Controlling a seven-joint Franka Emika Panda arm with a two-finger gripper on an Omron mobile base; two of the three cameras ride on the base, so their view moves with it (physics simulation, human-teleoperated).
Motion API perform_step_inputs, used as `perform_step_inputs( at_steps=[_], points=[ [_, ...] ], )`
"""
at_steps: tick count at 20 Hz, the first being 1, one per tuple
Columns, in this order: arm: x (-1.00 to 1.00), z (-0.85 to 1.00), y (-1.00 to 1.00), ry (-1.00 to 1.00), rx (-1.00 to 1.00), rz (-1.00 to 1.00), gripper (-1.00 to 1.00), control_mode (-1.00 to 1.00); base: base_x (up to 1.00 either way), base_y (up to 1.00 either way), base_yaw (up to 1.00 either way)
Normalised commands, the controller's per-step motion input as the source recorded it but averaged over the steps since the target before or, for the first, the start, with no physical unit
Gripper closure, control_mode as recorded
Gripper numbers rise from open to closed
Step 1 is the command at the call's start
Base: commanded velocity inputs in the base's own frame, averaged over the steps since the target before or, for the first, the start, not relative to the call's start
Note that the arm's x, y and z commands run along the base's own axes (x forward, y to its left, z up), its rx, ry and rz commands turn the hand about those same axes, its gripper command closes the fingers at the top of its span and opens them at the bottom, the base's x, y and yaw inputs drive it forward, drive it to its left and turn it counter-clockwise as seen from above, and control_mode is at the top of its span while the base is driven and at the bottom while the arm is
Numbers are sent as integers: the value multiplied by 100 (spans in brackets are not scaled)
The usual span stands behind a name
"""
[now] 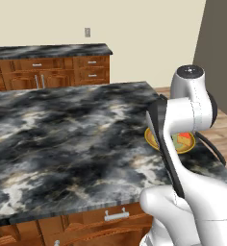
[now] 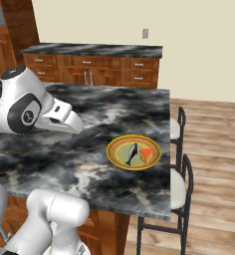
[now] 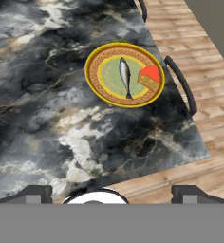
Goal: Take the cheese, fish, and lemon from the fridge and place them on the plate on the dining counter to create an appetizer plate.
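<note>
Nearest us in the hand view, the claw (image 3: 112,192): its two dark tips sit wide apart w/ nothing between them, so it's open and empty, hanging above the near edge of the tabletop (image 3: 47,95). Wood floor (image 3: 199,114) shows past that edge.

Further along the marbled stone we've got the plate (image 3: 96,60), near the tabletop's edge by the stools (image 2: 175,187). On it the fish (image 3: 126,76) lies along the green centre, and the cheese (image 3: 149,78) sits just beside it, out toward the rim; whether they touch we can't tell. Right base view confirms it: fish and cheese both on the plate, side by side.

So where are we? By our count, 2 of 3 items are delivered. No lemon on the plate, and none in the claw. The fridge isn't in front of us either. We'd judge what's left is one more trip: back to the fridge, grab the lemon, bring it over and set it on the free part of the plate, w/o knocking the fish or cheese.
</note>
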Motion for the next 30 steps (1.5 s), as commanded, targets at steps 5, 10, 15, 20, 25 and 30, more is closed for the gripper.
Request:
perform_step_inputs(
  at_steps=[5,10,15,20,25,30],
  points=[
    [-10,0,5,1,-1,0,-100,100,-19,27,1],
    [0,0,0,0,0,0,-100,100,-12,100,18],
    [0,0,0,0,0,0,-100,100,0,100,14],
    [0,0,0,0,0,0,-100,100,-11,100,15],
    [0,0,0,0,0,0,-100,100,-49,100,26],
    [0,0,0,0,0,0,-100,100,-39,100,51]
  ],
)
